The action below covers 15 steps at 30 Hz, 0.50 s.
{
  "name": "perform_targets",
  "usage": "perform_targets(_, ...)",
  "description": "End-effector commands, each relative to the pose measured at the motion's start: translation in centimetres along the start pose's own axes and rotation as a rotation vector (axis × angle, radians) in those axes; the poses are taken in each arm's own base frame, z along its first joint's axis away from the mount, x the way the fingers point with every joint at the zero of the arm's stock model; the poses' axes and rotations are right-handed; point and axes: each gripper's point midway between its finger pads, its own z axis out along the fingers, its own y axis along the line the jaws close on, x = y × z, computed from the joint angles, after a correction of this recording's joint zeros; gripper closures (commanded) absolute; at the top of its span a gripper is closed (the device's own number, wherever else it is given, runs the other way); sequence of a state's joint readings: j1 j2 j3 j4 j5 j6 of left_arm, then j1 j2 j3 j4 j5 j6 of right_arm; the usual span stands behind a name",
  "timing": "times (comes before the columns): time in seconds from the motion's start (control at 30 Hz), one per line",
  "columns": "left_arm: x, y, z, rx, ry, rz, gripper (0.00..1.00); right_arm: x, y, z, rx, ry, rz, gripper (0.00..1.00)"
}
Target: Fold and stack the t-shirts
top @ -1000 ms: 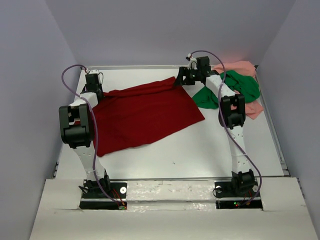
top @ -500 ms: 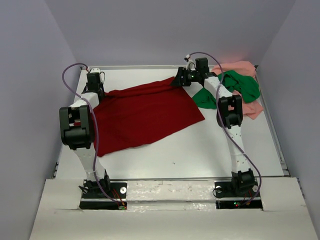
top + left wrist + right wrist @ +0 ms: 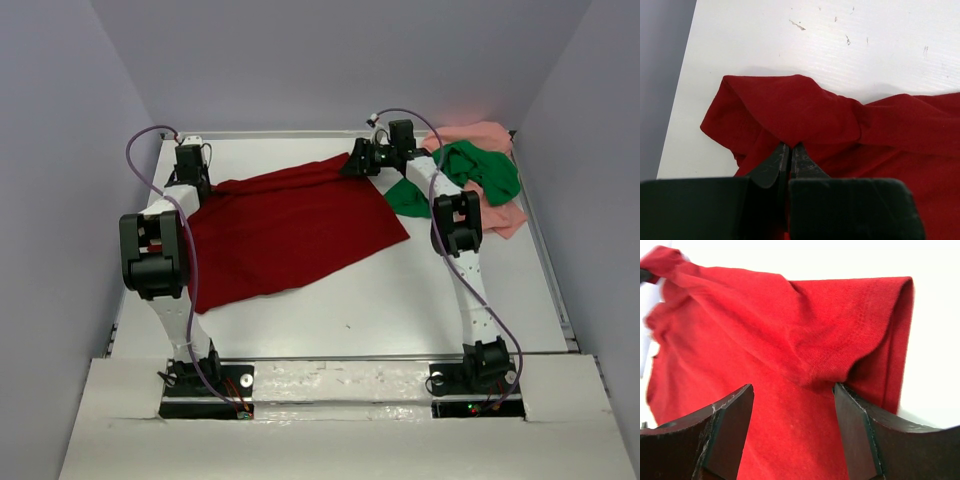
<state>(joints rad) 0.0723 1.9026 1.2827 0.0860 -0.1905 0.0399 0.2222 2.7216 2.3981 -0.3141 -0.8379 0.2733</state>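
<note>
The dark red t-shirt (image 3: 290, 225) lies spread on the left-centre of the worktop (image 3: 420, 290). The left gripper (image 3: 790, 148) is clamped on its far left corner. The right gripper (image 3: 792, 390) straddles the far right corner, jaws wide, the cloth between them not pinched. Just right of that gripper, the green t-shirt (image 3: 480, 170) lies crumpled over the pink t-shirt (image 3: 478, 131).

Red t-shirt (image 3: 290, 235) spread, green (image 3: 487, 170) and pink (image 3: 478, 130) heaped

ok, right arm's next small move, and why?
Probably close the right end effector: its jaws stand open astride the folded far corner of the dark red t-shirt, while the left end effector is shut on the other far corner.
</note>
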Motion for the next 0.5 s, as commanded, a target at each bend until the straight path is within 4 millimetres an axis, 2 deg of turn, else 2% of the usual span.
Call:
perform_targets(0.0, -3.4, 0.1, -1.8, -0.009, -0.100, -0.011, 1.00, -2.7, 0.8, -2.0, 0.097, -0.048, -0.116, 0.28)
perform_targets(0.27, -3.4, -0.3, -2.2, -0.012, -0.107, -0.007, 1.00, -3.7, 0.4, -2.9, 0.176, -0.075, -0.153, 0.28)
perform_targets(0.4, -3.5, -0.2, -2.3, -0.020, -0.114, -0.014, 1.00, -4.2, 0.3, -3.0, 0.184, -0.090, -0.166, 0.28)
perform_targets(0.47, -3.4, -0.4, -2.3, -0.017, -0.116, -0.015, 1.00, -4.0, 0.0, -2.3, 0.197, -0.088, -0.164, 0.29)
